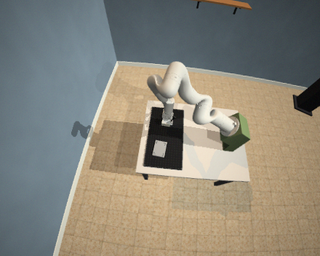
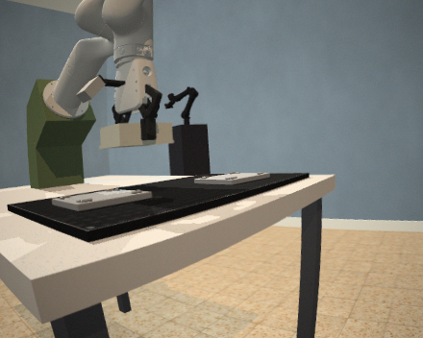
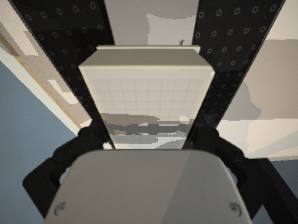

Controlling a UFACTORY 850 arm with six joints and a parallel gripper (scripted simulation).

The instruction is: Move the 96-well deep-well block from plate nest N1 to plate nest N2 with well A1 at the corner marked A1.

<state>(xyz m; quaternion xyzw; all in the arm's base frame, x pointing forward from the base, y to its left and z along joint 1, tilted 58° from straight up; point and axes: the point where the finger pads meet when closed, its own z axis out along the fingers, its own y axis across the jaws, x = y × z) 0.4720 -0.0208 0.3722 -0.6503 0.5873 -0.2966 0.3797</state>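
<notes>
My gripper (image 2: 133, 120) is shut on the cream 96-well deep-well block (image 2: 136, 134), with the black fingers on its two long sides. The block hangs level, well above the black mat (image 2: 164, 199). It hangs just past the near grey nest N1 (image 2: 102, 198), which stands bare. The other nest, N2 (image 2: 233, 180), lies farther along the mat and is bare too; it also shows in the top view (image 1: 159, 148). In the wrist view the block's gridded top (image 3: 148, 95) fills the middle between the fingers. In the top view the gripper (image 1: 166, 121) is over the far half of the mat.
The arm's green pedestal (image 1: 236, 132) stands at the table's right side. A black stand with a small black arm (image 2: 188, 144) is beyond the table. The mat runs along the table's left edge (image 1: 140, 145).
</notes>
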